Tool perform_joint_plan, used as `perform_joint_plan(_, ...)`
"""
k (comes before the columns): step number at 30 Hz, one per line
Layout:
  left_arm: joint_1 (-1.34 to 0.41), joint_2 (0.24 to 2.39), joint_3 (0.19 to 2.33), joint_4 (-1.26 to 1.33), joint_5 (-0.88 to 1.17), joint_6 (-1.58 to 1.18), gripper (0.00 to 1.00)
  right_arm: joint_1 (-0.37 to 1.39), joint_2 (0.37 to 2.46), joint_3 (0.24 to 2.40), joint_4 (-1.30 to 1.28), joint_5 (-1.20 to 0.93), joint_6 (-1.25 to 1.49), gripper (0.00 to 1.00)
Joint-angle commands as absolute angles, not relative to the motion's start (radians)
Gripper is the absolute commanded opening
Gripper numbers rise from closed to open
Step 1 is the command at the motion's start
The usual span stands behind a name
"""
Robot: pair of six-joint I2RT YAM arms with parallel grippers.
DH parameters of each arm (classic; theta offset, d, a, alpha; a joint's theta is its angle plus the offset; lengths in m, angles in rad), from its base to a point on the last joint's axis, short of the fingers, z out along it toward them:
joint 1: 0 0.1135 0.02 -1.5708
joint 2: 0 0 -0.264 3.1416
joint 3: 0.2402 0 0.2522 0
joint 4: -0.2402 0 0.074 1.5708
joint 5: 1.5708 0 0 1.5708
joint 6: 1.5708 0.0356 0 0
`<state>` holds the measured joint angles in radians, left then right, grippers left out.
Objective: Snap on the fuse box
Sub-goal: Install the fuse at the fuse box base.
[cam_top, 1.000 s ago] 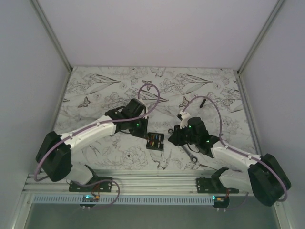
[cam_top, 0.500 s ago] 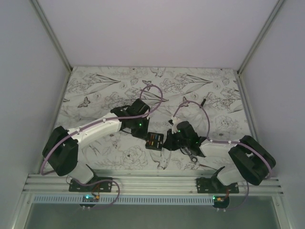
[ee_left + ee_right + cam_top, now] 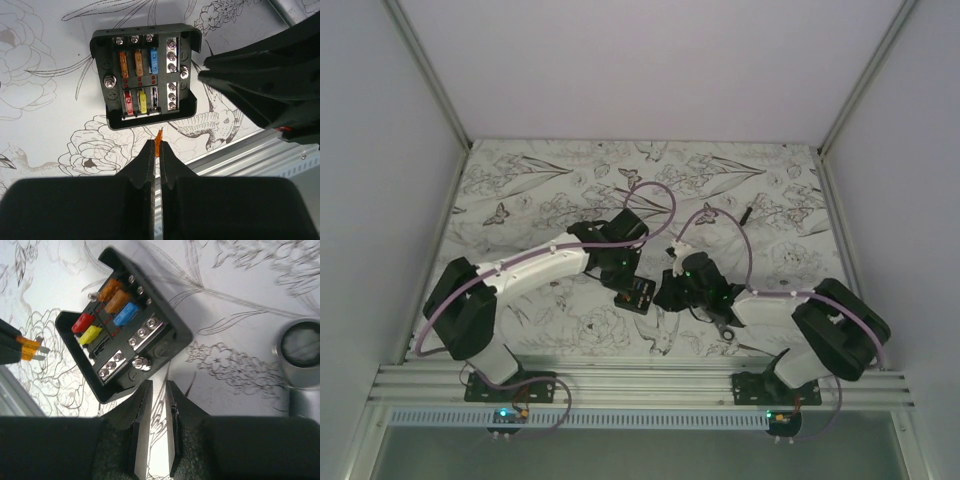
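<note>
the fuse box (image 3: 146,75) sits open-topped on the floral-print table (image 3: 520,200) between the two arms, with orange, blue, red and yellow fuses seated in its rows. the left gripper (image 3: 157,150) is pinched closed on a loose orange fuse (image 3: 159,136) just beside the box's near wall. the right gripper (image 3: 156,390) is narrowed to a slim gap holding nothing, its tips just beside the box, with the silver wrench (image 3: 301,362) apart at the right edge.

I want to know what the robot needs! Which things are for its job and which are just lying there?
For the job:
- fuse box, open, coloured fuses inside
- orange fuse, pinched in the left gripper
- right gripper, beside the box, holding nothing

Just lying about:
- silver wrench
- thin black stick, far back on the table
</note>
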<state>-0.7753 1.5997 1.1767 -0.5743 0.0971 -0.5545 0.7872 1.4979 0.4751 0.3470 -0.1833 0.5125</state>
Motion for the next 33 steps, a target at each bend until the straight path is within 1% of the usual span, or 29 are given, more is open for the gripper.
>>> perform_joint_plan(1, -0.808, 1.645, 1.220, -0.652, 0.027, -0.561, 0.00, 0.793, 1.382, 0.474, 0.262, 0.009, 0.516, 0.24)
perform_joint_plan(2, -0.813, 1.656, 1.231, -0.660, 0.017, -0.561, 0.00, 0.792, 1.353, 0.473, 0.225, 0.062, 0.517, 0.26)
perform_joint_plan(3, -0.819, 1.667, 1.241, -0.668, 0.009, -0.561, 0.00, 0.792, 1.323, 0.469, 0.192, 0.111, 0.519, 0.31)
perform_joint_plan(6, -0.836, 1.697, 1.270, -0.682, -0.015, -0.561, 0.00, 0.792, 1.226, 0.446, 0.128, 0.237, 0.528, 0.40)
perform_joint_plan(8, -0.843, 1.715, 1.282, -0.688, -0.025, -0.561, 0.00, 0.792, 1.160, 0.424, 0.102, 0.295, 0.540, 0.49)
perform_joint_plan(10, -0.850, 1.734, 1.295, -0.692, -0.029, -0.562, 0.00, 0.790, 1.095, 0.401, 0.079, 0.357, 0.554, 0.53)
perform_joint_plan(13, -0.861, 1.766, 1.319, -0.704, -0.042, -0.561, 0.00, 0.789, 1.002, 0.370, 0.053, 0.422, 0.562, 0.66)
perform_joint_plan(17, -0.867, 1.803, 1.352, -0.731, -0.066, -0.564, 0.00, 0.787, 0.908, 0.348, 0.020, 0.488, 0.564, 0.77)
perform_joint_plan(23, -0.879, 1.830, 1.377, -0.754, -0.109, -0.571, 0.00, 0.786, 0.780, 0.303, -0.014, 0.590, 0.579, 0.99)
perform_joint_plan(24, -0.880, 1.834, 1.379, -0.756, -0.115, -0.572, 0.00, 0.786, 0.757, 0.295, -0.017, 0.602, 0.581, 1.00)
perform_joint_plan(28, -0.883, 1.855, 1.390, -0.759, -0.122, -0.576, 0.00, 0.785, 0.677, 0.273, -0.033, 0.631, 0.581, 1.00)
perform_joint_plan(33, -0.888, 1.876, 1.406, -0.758, -0.122, -0.578, 0.00, 0.784, 0.635, 0.259, -0.044, 0.647, 0.581, 1.00)
